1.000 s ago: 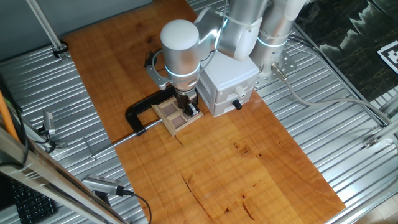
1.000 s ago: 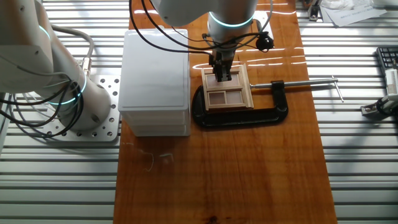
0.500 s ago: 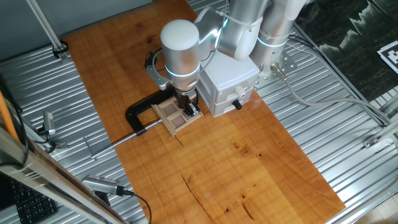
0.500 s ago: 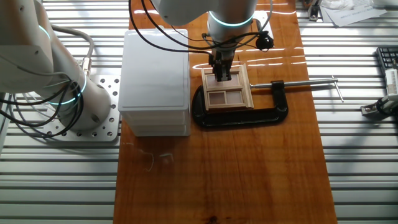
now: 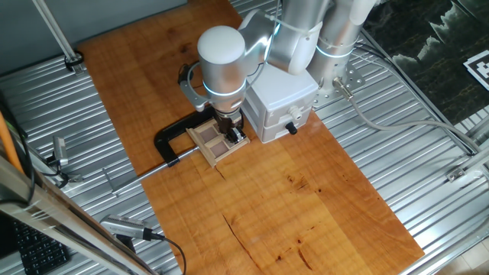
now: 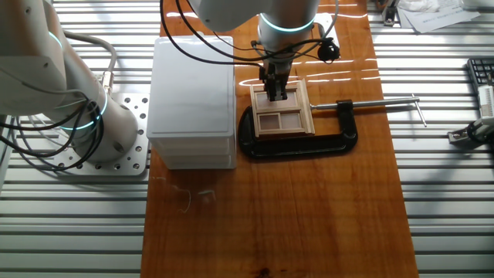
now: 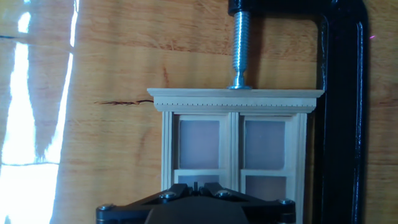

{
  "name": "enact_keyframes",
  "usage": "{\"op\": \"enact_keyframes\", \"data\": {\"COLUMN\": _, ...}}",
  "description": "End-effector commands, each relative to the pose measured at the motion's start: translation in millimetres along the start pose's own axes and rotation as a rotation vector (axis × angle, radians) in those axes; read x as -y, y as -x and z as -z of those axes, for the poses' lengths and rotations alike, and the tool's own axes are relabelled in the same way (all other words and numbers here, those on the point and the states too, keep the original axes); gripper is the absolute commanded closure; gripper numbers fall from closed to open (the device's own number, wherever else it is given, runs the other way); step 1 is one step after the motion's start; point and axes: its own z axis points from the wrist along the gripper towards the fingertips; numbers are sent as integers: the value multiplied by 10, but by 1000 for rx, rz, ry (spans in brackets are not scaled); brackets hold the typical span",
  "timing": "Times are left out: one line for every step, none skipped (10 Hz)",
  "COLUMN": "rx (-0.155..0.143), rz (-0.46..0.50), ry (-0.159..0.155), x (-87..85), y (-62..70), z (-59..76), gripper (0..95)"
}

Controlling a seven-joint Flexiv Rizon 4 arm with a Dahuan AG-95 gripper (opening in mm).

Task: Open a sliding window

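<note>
Sliding window (image 7: pixel 235 140): light-wood frame, four brownish panes, lying flat, clamped.

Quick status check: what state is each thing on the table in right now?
sliding window: lying flat on the wooden board, clamped.
C-clamp: screw bearing on the window's top edge.
tool: down at the window's sash; open or shut unclear.
white box: beside the window, closed.

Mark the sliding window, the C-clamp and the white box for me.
sliding window (image 7: pixel 199 144): hand view, upper left pane.
C-clamp (image 6: pixel 297 144): other fixed view, black spine.
white box (image 5: pixel 281 93): one fixed view, top face.
</note>
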Motion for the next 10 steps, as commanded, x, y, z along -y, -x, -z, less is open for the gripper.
{"op": "enact_keyframes", "data": {"rx": 1, "rz": -8, "ry": 1, "x": 2, "y": 4, "z": -14, "gripper": 950}}
{"op": "enact_keyframes", "data": {"rx": 2, "rz": -11, "ry": 1, "x": 2, "y": 4, "z": -17, "gripper": 950}}
{"op": "enact_keyframes", "data": {"rx": 2, "rz": -12, "ry": 1, "x": 3, "y": 6, "z": -21, "gripper": 950}}
{"op": "enact_keyframes", "data": {"rx": 2, "rz": -13, "ry": 2, "x": 4, "y": 7, "z": -23, "gripper": 950}}
{"op": "enact_keyframes", "data": {"rx": 2, "rz": -12, "ry": 1, "x": 4, "y": 8, "z": -26, "gripper": 950}}
{"op": "enact_keyframes", "data": {"rx": 2, "rz": -12, "ry": 1, "x": 4, "y": 9, "z": -29, "gripper": 950}}
{"op": "enact_keyframes", "data": {"rx": 3, "rz": -12, "ry": 1, "x": 5, "y": 10, "z": -31, "gripper": 950}}
{"op": "enact_keyframes", "data": {"rx": 3, "rz": -11, "ry": 2, "x": 6, "y": 12, "z": -34, "gripper": 950}}
{"op": "enact_keyframes", "data": {"rx": 3, "rz": -10, "ry": 2, "x": 6, "y": 12, "z": -36, "gripper": 950}}
{"op": "enact_keyframes", "data": {"rx": 3, "rz": -10, "ry": 2, "x": 6, "y": 13, "z": -37, "gripper": 950}}
